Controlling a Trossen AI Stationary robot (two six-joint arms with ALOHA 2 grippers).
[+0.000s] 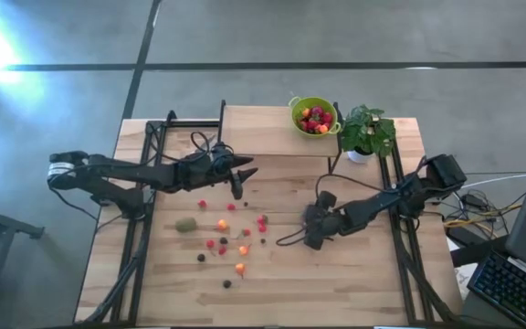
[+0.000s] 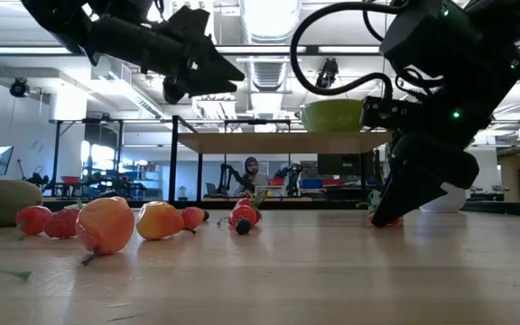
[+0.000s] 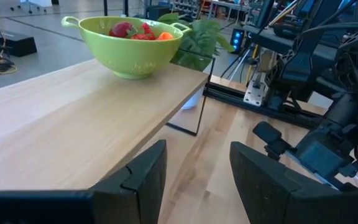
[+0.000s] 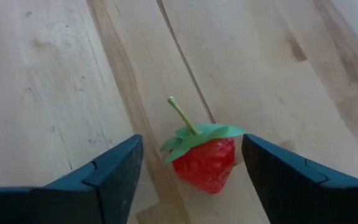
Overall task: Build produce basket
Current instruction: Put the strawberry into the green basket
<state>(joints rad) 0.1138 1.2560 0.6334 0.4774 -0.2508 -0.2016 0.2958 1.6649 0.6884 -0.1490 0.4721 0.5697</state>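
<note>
The lime-green produce basket [image 1: 314, 115] stands on a raised wooden shelf at the far side and holds several red and orange fruits [image 3: 131, 30]. More small red, orange and dark fruits [image 1: 229, 239] and a brownish-green kiwi [image 1: 185, 224] lie scattered on the table. My right gripper [image 4: 190, 152] is open and low over the table, its fingers on either side of a red strawberry [image 4: 205, 163] without touching it. The strawberry lies on its side on the wood. My left gripper [image 1: 245, 175] is open and empty, raised above the table and facing the basket [image 3: 132, 43].
A potted leafy plant [image 1: 365, 132] stands right of the basket, beside the shelf's black frame [image 1: 336, 137]. My left gripper is in front of the shelf edge, above the lower table. Bare wood shows near the table's front right.
</note>
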